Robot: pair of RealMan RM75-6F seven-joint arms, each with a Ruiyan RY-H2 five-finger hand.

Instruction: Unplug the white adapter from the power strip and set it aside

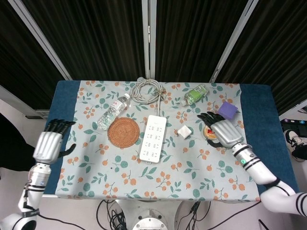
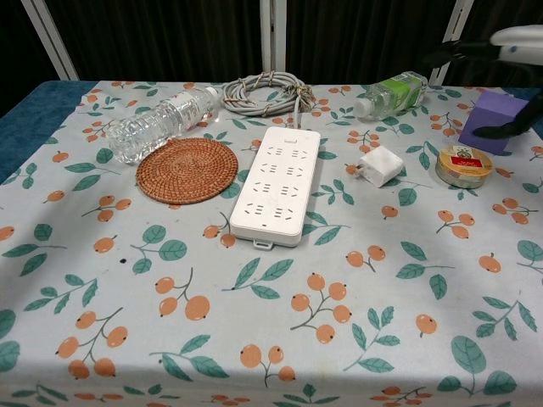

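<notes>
White adapter (image 2: 379, 164) lies on my surface (image 2: 280, 339) just right of the power strip (image 2: 279, 182), unplugged. My left hand (image 1: 49, 143) and right hand (image 1: 222, 131) both hang spread, holding nothing.

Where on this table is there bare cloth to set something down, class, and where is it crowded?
Free: the whole near half, in front of the power strip and coaster. Crowded: the far right, around the white adapter, tin, purple block and green bottle.

right hand (image 2: 501, 51) half off-frame
</notes>
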